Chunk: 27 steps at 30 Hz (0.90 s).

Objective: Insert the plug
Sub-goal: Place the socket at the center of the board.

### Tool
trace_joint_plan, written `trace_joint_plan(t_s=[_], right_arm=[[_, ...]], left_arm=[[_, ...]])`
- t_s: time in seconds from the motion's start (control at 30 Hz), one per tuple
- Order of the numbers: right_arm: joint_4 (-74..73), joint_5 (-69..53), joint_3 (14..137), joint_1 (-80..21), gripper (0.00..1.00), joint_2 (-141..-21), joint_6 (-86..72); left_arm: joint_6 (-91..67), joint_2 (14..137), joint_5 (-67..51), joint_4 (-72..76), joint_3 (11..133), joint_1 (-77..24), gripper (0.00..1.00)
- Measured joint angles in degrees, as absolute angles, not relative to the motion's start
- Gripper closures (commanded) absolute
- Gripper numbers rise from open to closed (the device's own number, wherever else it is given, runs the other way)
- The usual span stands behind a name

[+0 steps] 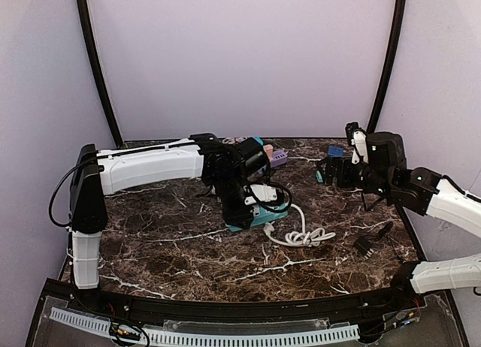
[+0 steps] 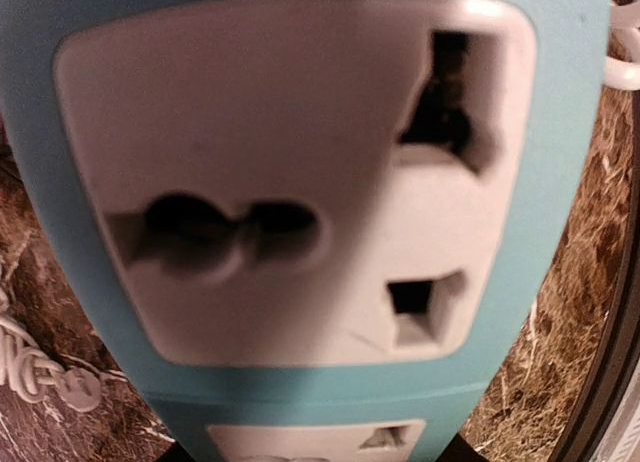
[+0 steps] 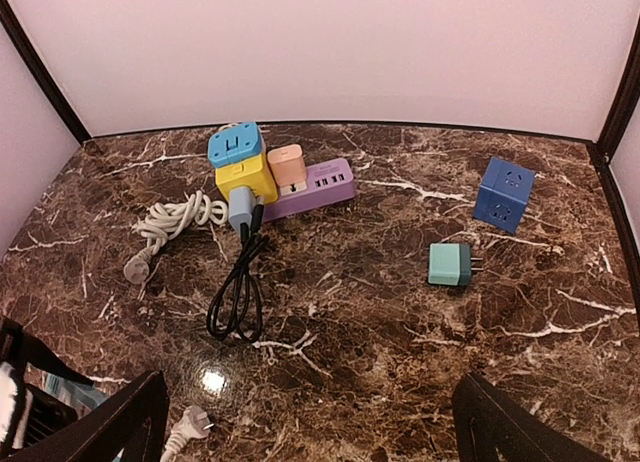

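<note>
Teal power strip (image 2: 560, 282) shows only empty sockets, so insertion is not yet done: the left gripper (image 1: 242, 208) holds it, while the right gripper (image 3: 315, 427) gapes empty, facing a loose teal plug adapter (image 3: 450, 264) on the marble table (image 3: 380, 332).

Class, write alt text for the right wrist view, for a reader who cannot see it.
A purple power strip carrying colourful adapters lies on a marble table, with a black cable and a white cable beside it. Right of it lie a blue cube socket and a teal adapter; the open right gripper frames the bottom corners.
</note>
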<state>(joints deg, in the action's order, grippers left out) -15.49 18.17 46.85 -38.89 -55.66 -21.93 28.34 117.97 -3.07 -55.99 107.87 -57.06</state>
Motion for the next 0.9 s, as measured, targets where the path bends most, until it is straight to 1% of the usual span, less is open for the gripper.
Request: trace_joint_plan(t_s=[0.17, 0.27, 0.63, 0.83, 0.87, 0.9], right_arm=[[-15.44, 16.32, 46.85, -38.87, 0.01, -58.24, -21.58], [-15.42, 15.64, 46.85, -38.83, 0.01, -59.46, -21.5], [-15.05, 14.24, 46.89, -38.83, 0.01, -63.31, -21.28], [-14.98, 13.39, 46.92, -38.83, 0.01, -64.51, -21.28], [-14.94, 13.1, 46.92, -38.83, 0.04, -64.73, -21.26], [-14.83, 12.56, 46.92, -38.83, 0.09, -64.97, -21.08]], left_arm=[[30.06, 118.24, 2.33, -53.58, 94.85, -56.38, 0.99], [30.28, 118.54, 4.29, -52.38, 90.78, -55.0, 0.99], [30.57, 116.97, 4.64, -47.99, 86.85, -53.23, 0.99], [30.22, 114.58, 4.29, -49.36, 86.98, -49.23, 0.99], [30.22, 113.93, 4.32, -49.63, 87.02, -48.62, 0.99], [30.2, 113.16, 4.36, -49.82, 87.07, -47.94, 0.99]])
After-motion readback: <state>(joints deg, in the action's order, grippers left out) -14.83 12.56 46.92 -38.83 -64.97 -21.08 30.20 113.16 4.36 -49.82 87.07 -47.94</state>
